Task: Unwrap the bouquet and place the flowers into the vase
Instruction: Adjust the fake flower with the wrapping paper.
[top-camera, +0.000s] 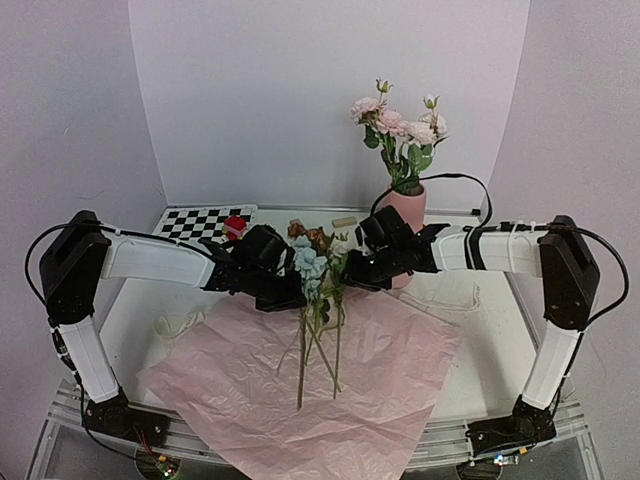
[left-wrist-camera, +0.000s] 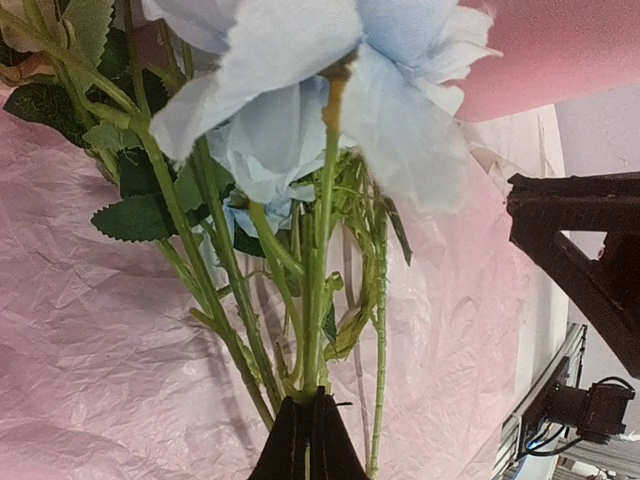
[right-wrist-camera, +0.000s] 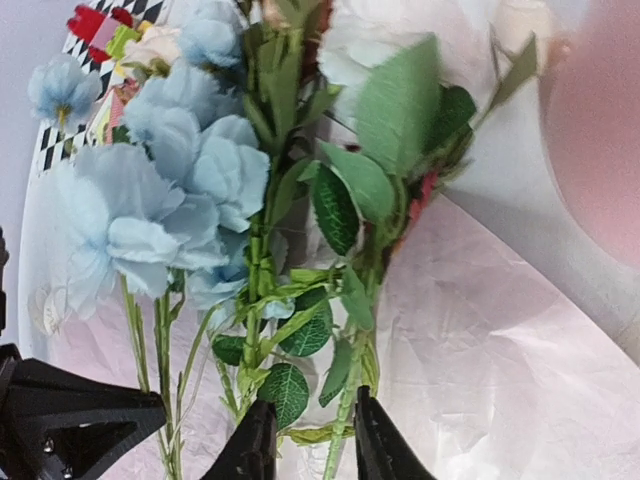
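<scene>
As things stand: wrap is off, paper sheet (top-camera: 250, 390) lies spread flat under the arms; some pink blooms (top-camera: 400, 125) already stand in the vase (top-camera: 408, 208), the rest are not in yet.
flowers (top-camera: 312, 265): loose bunch held up between the two grippers, over the far part of the sheet.
long axis: nearly flat, blooms toward the far side, stem ends pointing toward the near edge in the top view; whether the ends touch the paper, cannot tell.
left gripper (left-wrist-camera: 310, 420): pinched tight on the stems, high up.
right gripper (right-wrist-camera: 315, 440): fingers a little apart, one green stem in the gap, close to one finger; looks unclamped, contact unclear.
key relation: vase sits right of the bunch and farther back, just behind the right gripper; right arm is nearer. Likely the bunch must rise till the stem ends clear the mouth.
hidden: vase body partly covered by the right gripper from above; only a blurred pink edge in the right wrist view; mouth crowded with leaves, free room hard to judge.
</scene>
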